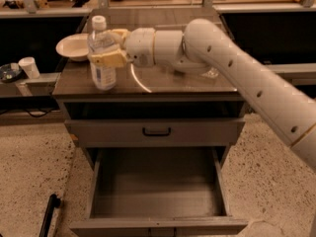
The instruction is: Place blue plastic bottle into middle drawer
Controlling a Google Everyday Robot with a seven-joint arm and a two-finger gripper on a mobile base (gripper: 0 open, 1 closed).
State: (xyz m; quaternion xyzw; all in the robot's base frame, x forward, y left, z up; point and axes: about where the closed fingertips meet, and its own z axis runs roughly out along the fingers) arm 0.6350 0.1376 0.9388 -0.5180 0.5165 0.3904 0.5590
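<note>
The blue plastic bottle (102,53), clear with a white cap and pale label, stands upright on the left part of the cabinet top (173,83). My gripper (112,47) reaches in from the right and is shut on the bottle, one finger in front of its middle and one behind it. The bottle's base still rests on the top. The middle drawer (158,191) is pulled open below, its grey floor bare.
A white bowl (73,46) sits behind the bottle at the top's left rear. My arm hides most of a second clear bottle (212,73). The upper drawer (156,131) with a black handle is closed. A white cup (29,67) stands on the left shelf. A black stick (49,212) lies on the floor.
</note>
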